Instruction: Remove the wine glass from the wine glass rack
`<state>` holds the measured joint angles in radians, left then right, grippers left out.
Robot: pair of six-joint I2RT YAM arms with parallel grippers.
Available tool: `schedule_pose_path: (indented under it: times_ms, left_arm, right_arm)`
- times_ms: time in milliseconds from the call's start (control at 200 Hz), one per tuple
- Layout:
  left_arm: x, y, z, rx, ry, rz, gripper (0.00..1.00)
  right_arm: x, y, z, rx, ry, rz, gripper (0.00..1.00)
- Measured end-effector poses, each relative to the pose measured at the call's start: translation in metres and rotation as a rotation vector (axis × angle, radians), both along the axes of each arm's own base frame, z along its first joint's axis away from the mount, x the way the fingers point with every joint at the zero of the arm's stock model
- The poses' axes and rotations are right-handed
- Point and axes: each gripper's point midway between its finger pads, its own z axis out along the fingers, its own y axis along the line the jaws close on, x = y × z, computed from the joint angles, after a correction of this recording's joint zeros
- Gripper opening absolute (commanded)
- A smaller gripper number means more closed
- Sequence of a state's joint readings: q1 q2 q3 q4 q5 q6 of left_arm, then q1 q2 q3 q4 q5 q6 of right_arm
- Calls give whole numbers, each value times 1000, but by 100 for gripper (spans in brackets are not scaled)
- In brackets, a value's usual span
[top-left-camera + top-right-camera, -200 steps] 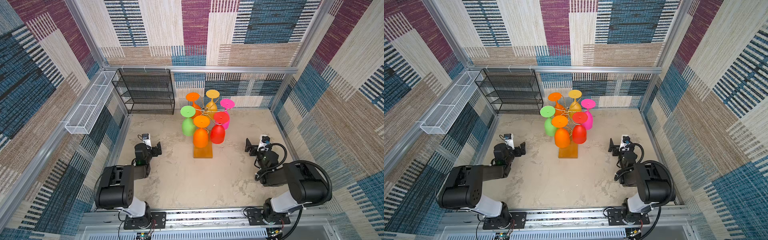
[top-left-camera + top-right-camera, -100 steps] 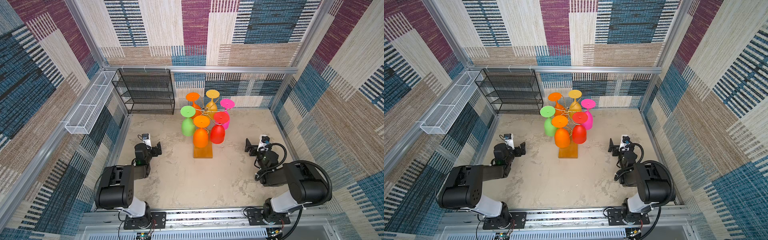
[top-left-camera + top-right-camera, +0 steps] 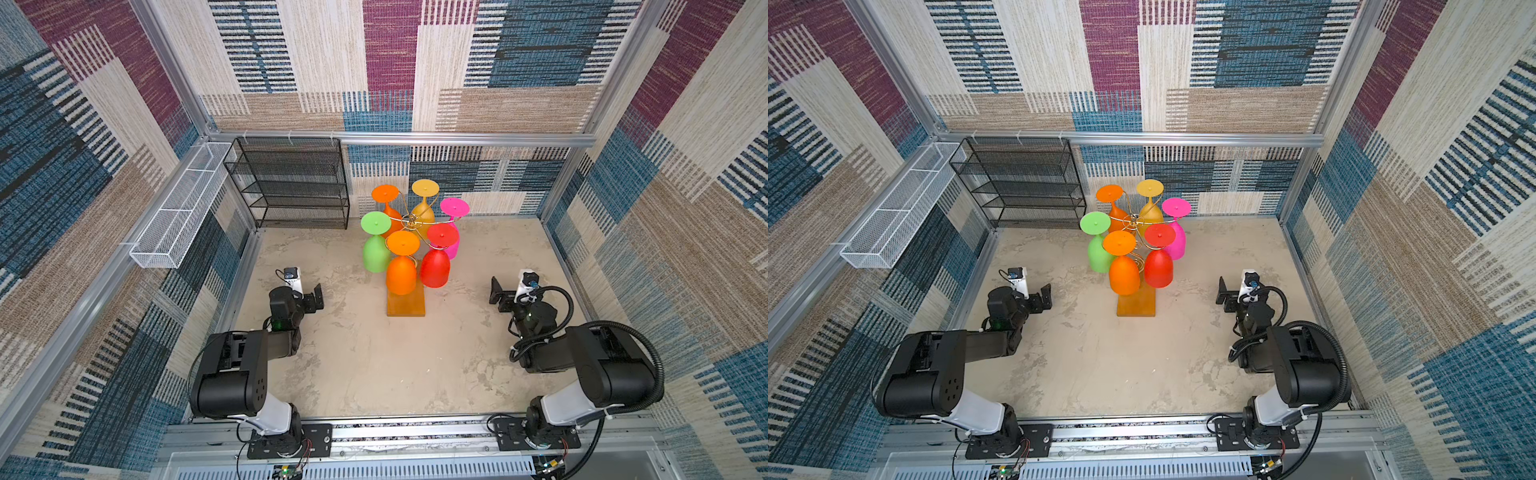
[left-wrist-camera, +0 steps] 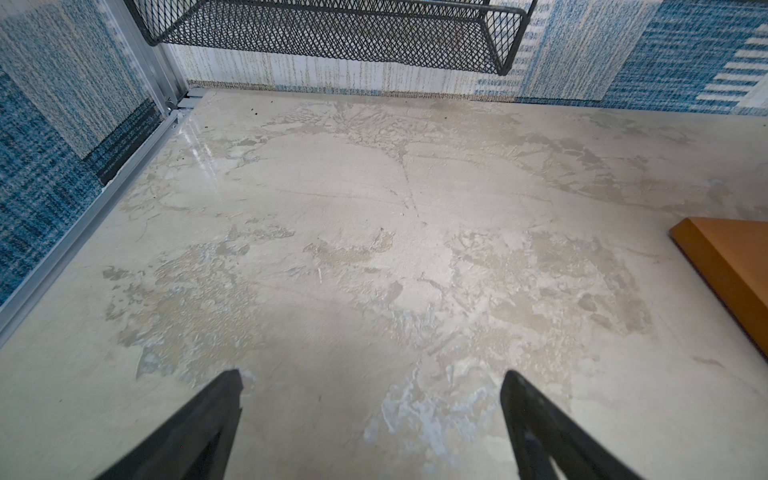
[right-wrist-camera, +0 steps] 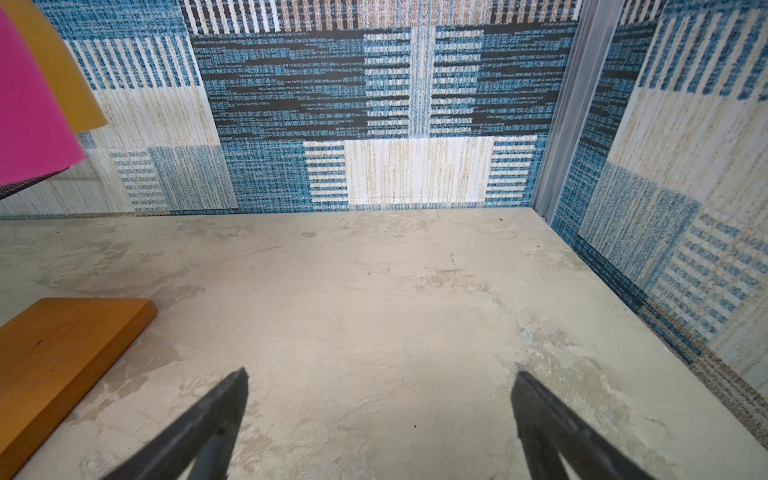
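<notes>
Top views both show the wine glass rack [image 3: 409, 222] on its orange-brown wooden base [image 3: 406, 305], toward the back middle of the table [image 3: 374, 365]; 6 wine glasses hang bowl-down from its gold scroll arms: a green glass [image 3: 376, 255], a front orange glass [image 3: 401, 276], a red glass [image 3: 435, 268], a pink glass [image 3: 454, 249], a yellow glass [image 3: 424, 212] and a rear orange glass [image 3: 390, 212]; none is off the rack. The left gripper [image 3: 311, 297] sits low over the table to the left of the base and the right gripper [image 3: 500, 293] to its right; both are well apart from the rack and every glass, and neither carries anything. A black mesh shelf [image 3: 291, 183] stands at the back wall; a white wire basket [image 3: 178, 208] hangs on the left wall.

Left wrist view: the 2 dark fingertips [image 4: 226, 399] are spread wide with only bare table between them; a corner of the wooden base shows at the edge.

Right wrist view: the fingertips [image 5: 232, 399] are likewise spread wide over bare table, pinching nothing; the base lies off to one side, with the pink and yellow bowls above it.

By my reading the task has not begun; all of it is left: pick 1 glass, reach in, close on it, slide its foot out of the scroll arm and carry it clear; the red and front orange glasses look nearest.
</notes>
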<state>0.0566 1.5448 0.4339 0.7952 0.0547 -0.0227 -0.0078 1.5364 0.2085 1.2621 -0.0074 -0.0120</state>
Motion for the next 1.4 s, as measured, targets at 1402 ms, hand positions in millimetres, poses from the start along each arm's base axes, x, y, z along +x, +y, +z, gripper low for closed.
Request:
schedule_pose_path:
  times_ms: [1402]
  left_arm:
    - [-58,-91,234,-315,-337,-163,93]
  right_arm:
    - [55,72,285,460,-5,425,91]
